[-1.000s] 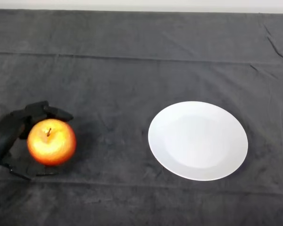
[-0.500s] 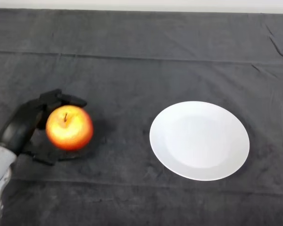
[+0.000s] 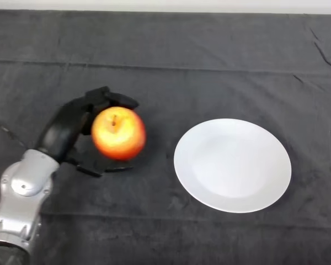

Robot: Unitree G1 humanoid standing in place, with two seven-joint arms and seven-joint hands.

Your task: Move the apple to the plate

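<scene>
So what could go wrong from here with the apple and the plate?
The apple is round and the robot hand wraps only its left side, so it could slip out on the way. The plate is shallow, so a quick release might let the apple roll off onto the cloth.

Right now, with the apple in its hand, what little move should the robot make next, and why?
Probably carry the apple further to the robot's right, toward the plate. The left hand has its fingers curled round the apple, so the grip looks ready, but the apple sits left of the plate with dark cloth between them.
</scene>
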